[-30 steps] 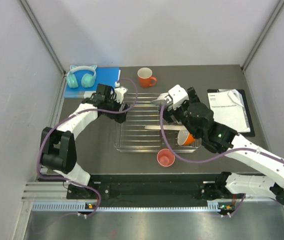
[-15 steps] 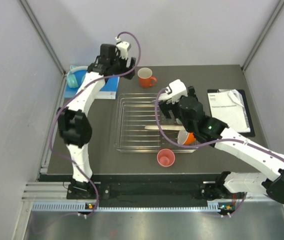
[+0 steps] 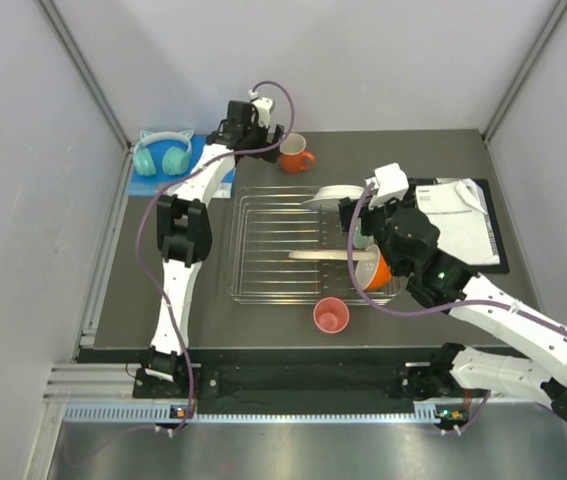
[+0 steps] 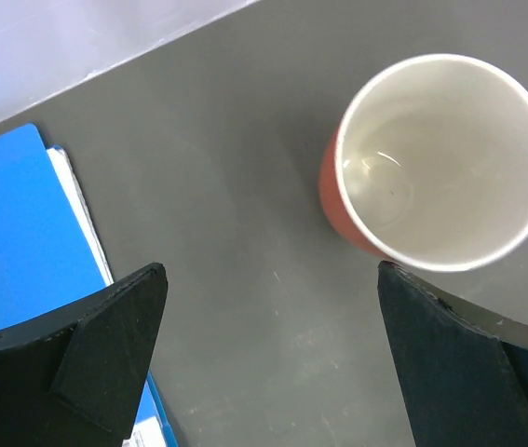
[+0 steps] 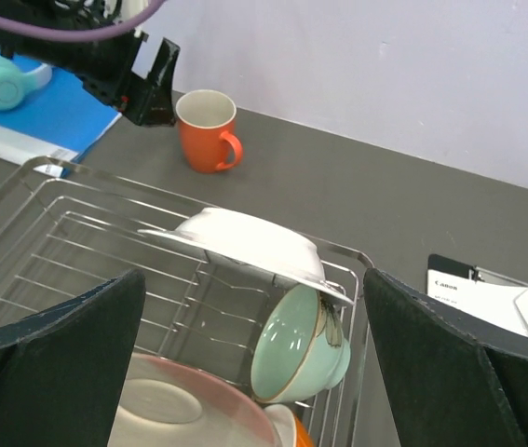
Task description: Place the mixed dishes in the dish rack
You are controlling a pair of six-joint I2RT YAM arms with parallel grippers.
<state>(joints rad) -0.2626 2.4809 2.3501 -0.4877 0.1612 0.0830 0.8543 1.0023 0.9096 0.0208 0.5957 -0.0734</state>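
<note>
The orange handled mug point(image 3: 291, 155) stands upright on the table behind the dish rack point(image 3: 255, 238). My left gripper point(image 3: 269, 143) is open and empty just left of it. In the left wrist view the mug point(image 4: 445, 158) sits up and to the right of the gap between the fingers point(image 4: 105, 346). The white plate point(image 5: 245, 244), mint-green bowl point(image 5: 303, 346), pink-and-cream plate point(image 5: 189, 402) and orange bowl point(image 5: 287, 430) lean in the rack's right end point(image 5: 77, 233). My right gripper point(image 3: 355, 220) is open and empty above them. The pink cup point(image 3: 331, 316) stands on the table before the rack.
Teal cat-ear headphones point(image 3: 161, 156) lie on a blue folder point(image 3: 213, 160) at the far left. A black clipboard with white paper point(image 3: 458, 222) lies right of the rack. Grey walls close in the table on three sides.
My left arm has swung from the rack's left rim to the far side, beside the orange mug. My right gripper has drawn back to the right, leaving the white plate in the rack.
</note>
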